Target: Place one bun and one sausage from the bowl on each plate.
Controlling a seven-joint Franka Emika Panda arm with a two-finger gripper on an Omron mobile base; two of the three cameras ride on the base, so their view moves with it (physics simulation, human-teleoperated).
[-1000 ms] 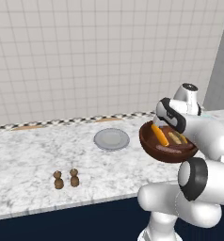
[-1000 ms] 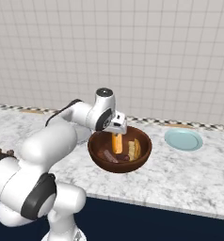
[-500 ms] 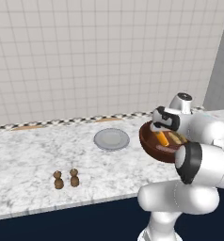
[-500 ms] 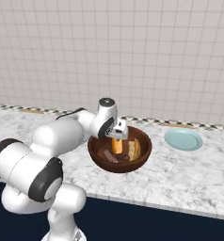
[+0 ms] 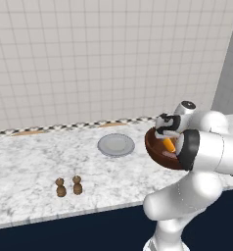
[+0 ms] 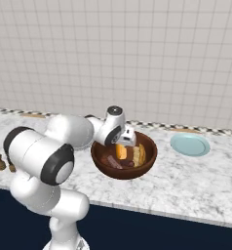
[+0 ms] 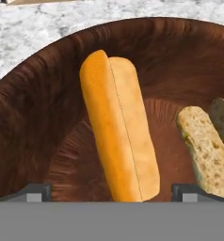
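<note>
The dark brown bowl [image 6: 101, 163] stands on the marble counter between the two plates. Inside it lie an orange bun [image 7: 118, 127], a paler tan bun [image 7: 203, 150] and dark sausage pieces [image 6: 110, 161]. My gripper [image 7: 112, 192] is open and reaches down into the bowl [image 7: 34, 108], one fingertip on each side of the orange bun's near end, well apart from it. In the right base view the gripper [image 6: 124, 142] hangs just over the orange bun [image 6: 121, 152]. The grey plate [image 5: 116, 145] lies left of the bowl [image 5: 155, 147], the blue-green plate [image 6: 189, 145] to its right.
Two small brown shakers [image 5: 69, 186] stand near the counter's front edge, left of the grey plate. A tiled wall runs behind the counter. My own arm covers the bowl's right side in the left base view.
The hand has come down deeper into the bowl over the orange bun, and the arm's elbow has swung forward. The jaws stayed open.
</note>
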